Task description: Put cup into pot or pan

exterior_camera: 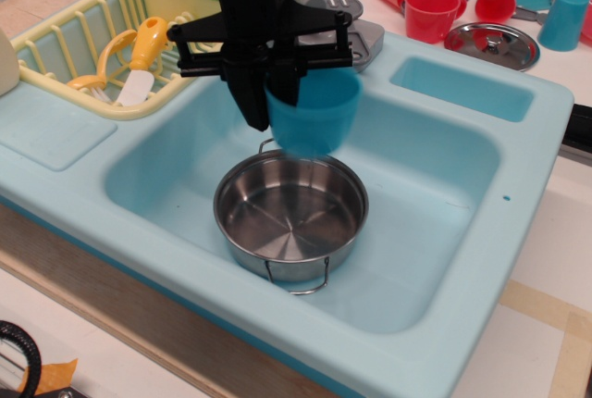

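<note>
Gripping the cup (314, 116) by its left rim, the gripper (268, 106) has one black finger down the outside wall and the other seemingly inside, so it is clamped on the wall rather than the handle, which I cannot see from here. The cup hangs upright in the air, mouth up, above the far edge of the pan (291, 215), not yet touching it. The pan sits empty on the floor of the sink (435, 259), one wire handle toward the camera and one toward the cup. I judge the cup to be light, rigid plastic with a smooth wall; a rim pinch should hold it, though it could swivel or slip if bumped against the steel edge. The pan is wider than the cup, so lowering a little nearer its centre should seat it flat.
</note>
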Robot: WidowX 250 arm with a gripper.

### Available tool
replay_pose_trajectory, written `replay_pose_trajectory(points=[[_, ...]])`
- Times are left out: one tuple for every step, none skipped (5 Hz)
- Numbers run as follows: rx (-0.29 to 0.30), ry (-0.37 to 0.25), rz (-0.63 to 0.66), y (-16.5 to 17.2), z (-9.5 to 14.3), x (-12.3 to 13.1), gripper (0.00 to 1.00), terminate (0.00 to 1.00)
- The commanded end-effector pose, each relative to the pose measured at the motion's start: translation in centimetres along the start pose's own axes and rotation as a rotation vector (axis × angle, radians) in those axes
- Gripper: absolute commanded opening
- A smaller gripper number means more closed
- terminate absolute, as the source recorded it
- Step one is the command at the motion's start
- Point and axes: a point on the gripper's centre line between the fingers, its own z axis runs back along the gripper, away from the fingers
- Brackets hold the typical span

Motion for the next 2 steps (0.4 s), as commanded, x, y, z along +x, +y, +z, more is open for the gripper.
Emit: replay_pose_trajectory(points=[[-0.024,-0.016,-0.005,0.11,0.39,0.35,1.0,0.0],[-0.024,-0.016,-0.005,0.11,0.39,0.35,1.0,1.0]])
